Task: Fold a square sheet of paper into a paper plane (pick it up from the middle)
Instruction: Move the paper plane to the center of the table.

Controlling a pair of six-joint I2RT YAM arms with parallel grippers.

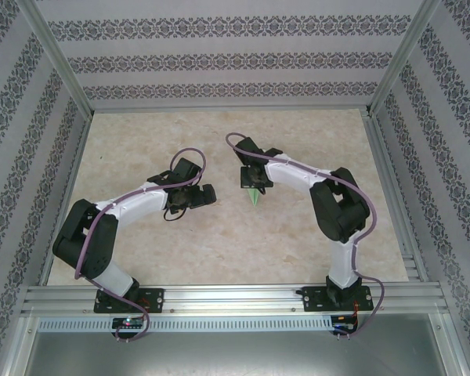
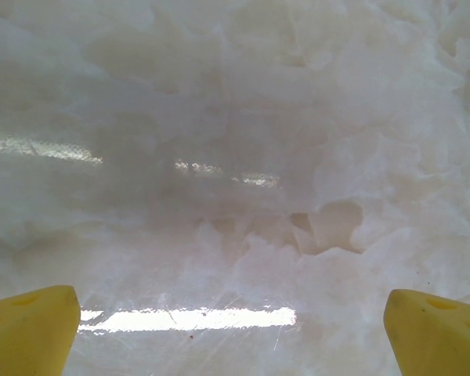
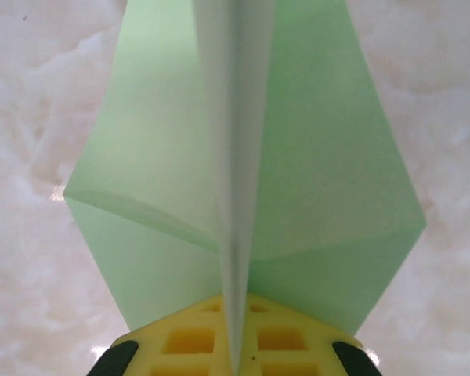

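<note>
**On the marbled table, left jaws spread, right jaws pinching the plane**

At the left of the table, the left gripper points toward the middle. Its jaws stand wide apart and hold nothing. In the left wrist view the gripper shows two yellow fingertips at the bottom corners, with bare glossy tabletop between them.

Just right of it, near the table's centre, the right gripper is closed on the paper plane, whose green point aims at the near edge. In the right wrist view the gripper clamps the raised centre crease of the plane, with the wings spread to either side. Whether the plane touches the table cannot be told.
</note>
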